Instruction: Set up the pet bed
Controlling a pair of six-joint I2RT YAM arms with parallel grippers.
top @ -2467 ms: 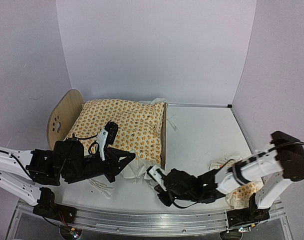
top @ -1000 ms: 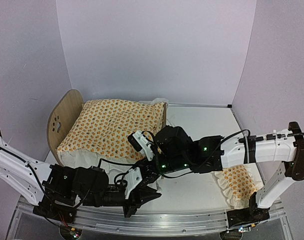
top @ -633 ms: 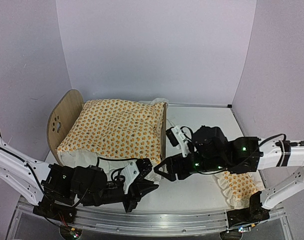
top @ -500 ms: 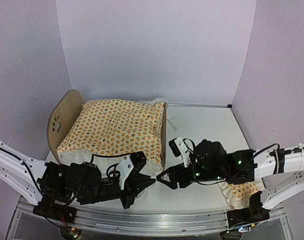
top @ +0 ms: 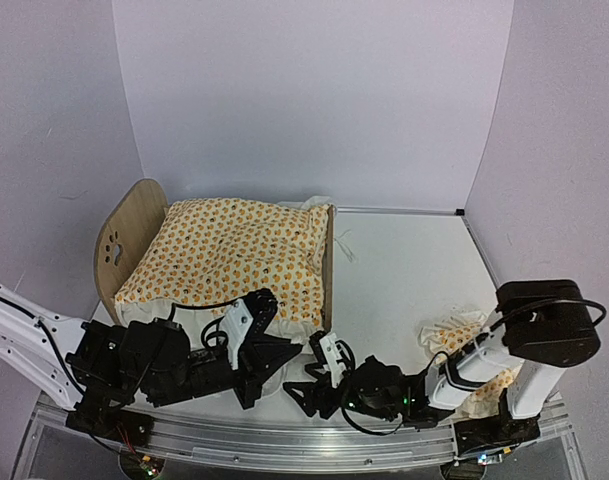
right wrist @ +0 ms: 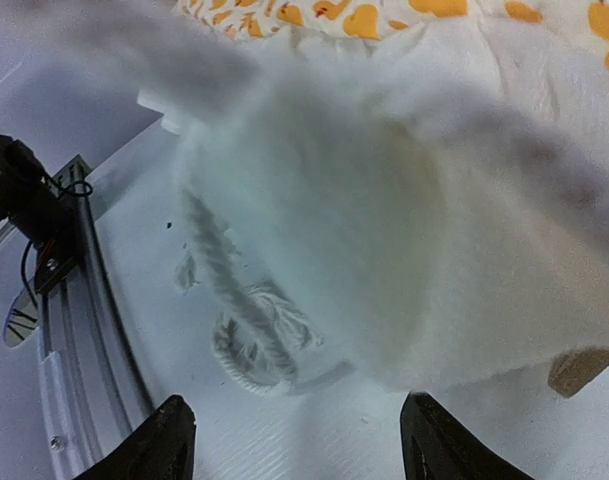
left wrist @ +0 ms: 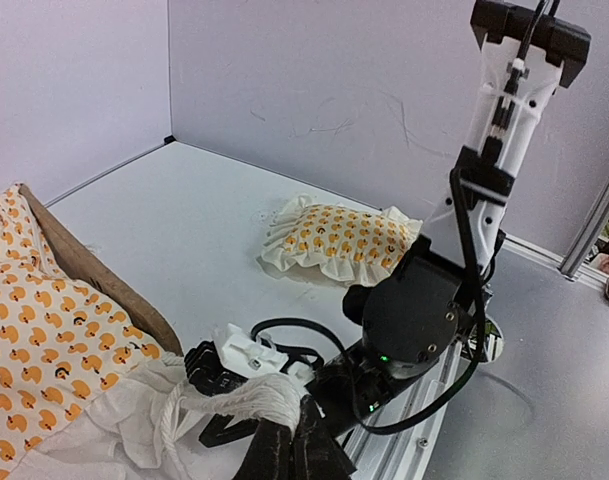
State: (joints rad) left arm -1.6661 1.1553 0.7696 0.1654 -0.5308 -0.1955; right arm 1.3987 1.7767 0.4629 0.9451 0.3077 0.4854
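Light-wood pet bed [top: 134, 215] under patterned quilt [top: 234, 255]

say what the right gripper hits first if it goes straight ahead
Most likely the quilt's white ruffle, which fills the wrist view just ahead of the right gripper; blur leaves depth unclear.

Pale lilac walls [top: 314, 100], white tabletop [top: 404, 265], metal front rail [top: 284, 447]
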